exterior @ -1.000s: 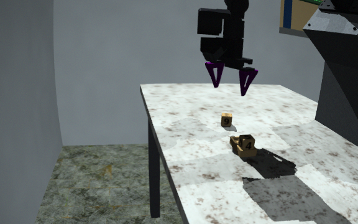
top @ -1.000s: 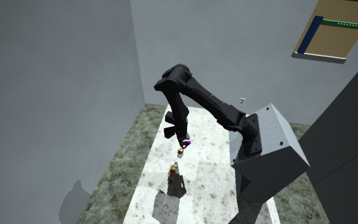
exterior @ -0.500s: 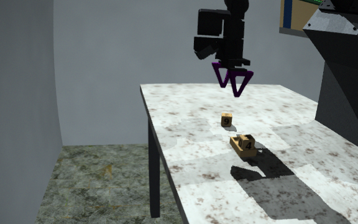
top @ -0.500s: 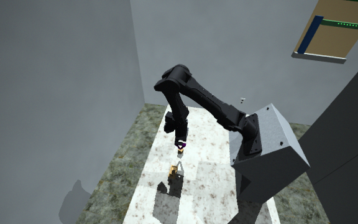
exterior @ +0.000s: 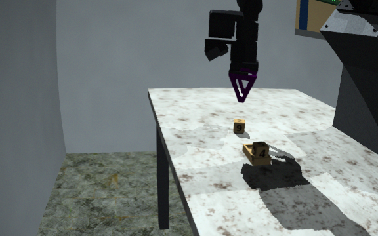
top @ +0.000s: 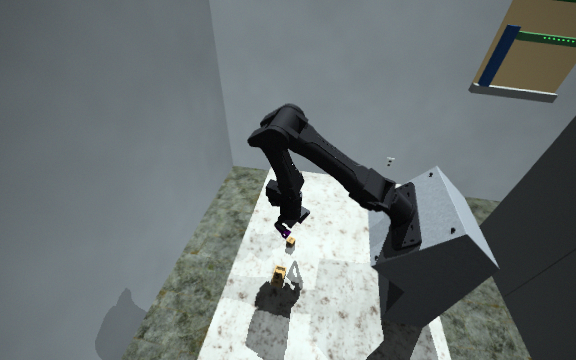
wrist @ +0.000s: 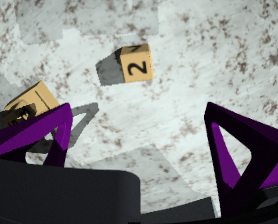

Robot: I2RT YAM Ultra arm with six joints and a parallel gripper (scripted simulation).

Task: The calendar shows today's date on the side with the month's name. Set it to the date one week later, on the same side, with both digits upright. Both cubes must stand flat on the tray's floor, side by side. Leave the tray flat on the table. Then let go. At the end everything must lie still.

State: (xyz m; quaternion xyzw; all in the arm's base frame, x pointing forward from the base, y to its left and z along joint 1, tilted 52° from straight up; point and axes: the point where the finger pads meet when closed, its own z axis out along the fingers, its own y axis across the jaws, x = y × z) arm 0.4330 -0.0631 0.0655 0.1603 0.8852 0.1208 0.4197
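Observation:
The loose tan cube (top: 290,242) (exterior: 239,126) (wrist: 137,64) rests on the table behind the tray. It shows a 9 on its side in the exterior view and a sideways 2 on top in the wrist view. The tray (exterior: 262,160) (wrist: 49,94) sits on the table and holds one cube (exterior: 262,150) at its near end, with a 4 facing the exterior camera. The tray's other part is empty. The month's name is not readable. My gripper (exterior: 241,101) (wrist: 138,109) is open and empty, above the table and behind the loose cube in the exterior view.
The table (top: 340,300) (exterior: 209,108) has its left edge not far from the tray. The arm's grey pedestal (top: 433,270) (exterior: 359,82) stands on the right. The arm's shadow falls beside and in front of the tray. A wall board (top: 533,65) hangs far behind.

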